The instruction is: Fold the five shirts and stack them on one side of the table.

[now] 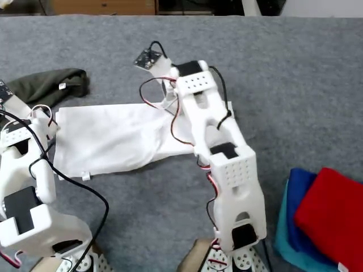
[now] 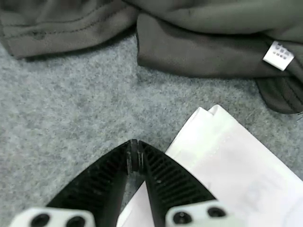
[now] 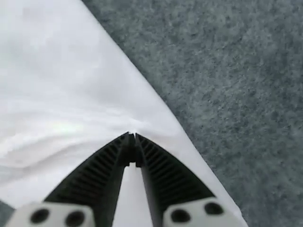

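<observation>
Across the grey table (image 1: 295, 73), shut at the left end and far edge of the white shirt (image 1: 113, 139)
Spread flat mid-table; folded stack (image 1: 332, 218) of teal, blue and red at right edge; crumpled dark green shirt (image 1: 48, 85) far left; left gripper (image 2: 136, 153) shut beside white shirt's edge, right gripper (image 3: 131, 139) shut at its far edge

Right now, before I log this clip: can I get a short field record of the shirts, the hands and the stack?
white shirt: laid out mid-table
green shirt: crumpled, beyond the white shirt's left corner
stack: red shirt on blue shirt on teal shirt, at the table's right edge
left hand: shut, at the white shirt's left edge; grip unclear
right hand: shut at the white shirt's far edge, cloth puckered at its tips
</observation>
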Robot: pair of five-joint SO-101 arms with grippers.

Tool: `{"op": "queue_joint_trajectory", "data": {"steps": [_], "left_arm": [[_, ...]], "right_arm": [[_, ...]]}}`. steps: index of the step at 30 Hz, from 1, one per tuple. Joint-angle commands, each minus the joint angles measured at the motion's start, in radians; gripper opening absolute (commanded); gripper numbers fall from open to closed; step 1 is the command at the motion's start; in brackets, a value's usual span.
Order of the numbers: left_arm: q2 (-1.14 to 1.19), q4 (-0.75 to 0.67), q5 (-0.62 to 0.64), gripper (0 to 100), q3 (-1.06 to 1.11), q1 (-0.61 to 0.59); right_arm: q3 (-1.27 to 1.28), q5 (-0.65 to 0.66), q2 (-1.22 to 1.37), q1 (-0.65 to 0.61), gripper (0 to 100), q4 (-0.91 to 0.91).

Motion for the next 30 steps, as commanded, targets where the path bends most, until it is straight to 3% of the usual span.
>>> {"op": "queue_joint_trajectory", "data": {"steps": [1, 12, 25, 30], "left_arm": [[-0.005, -0.009, 0.002, 2, -0.043, -0.006], [-0.005, -0.009, 0.002, 2, -0.043, -0.006], [-0.005, -0.011, 0.008, 2, -0.043, -0.014], [-0.005, 0.012, 0.006, 3, -0.043, -0.009]], "right_arm": [[-0.096, -0.006, -0.007, -0.025, 0.4, 0.071], [-0.027, -0.006, 0.107, -0.042, 0.4, -0.040], [-0.426, -0.012, -0.054, -0.008, 0.4, 0.333], [-0.456, -0.080, -0.073, 0.120, 0.4, 0.379]]}}
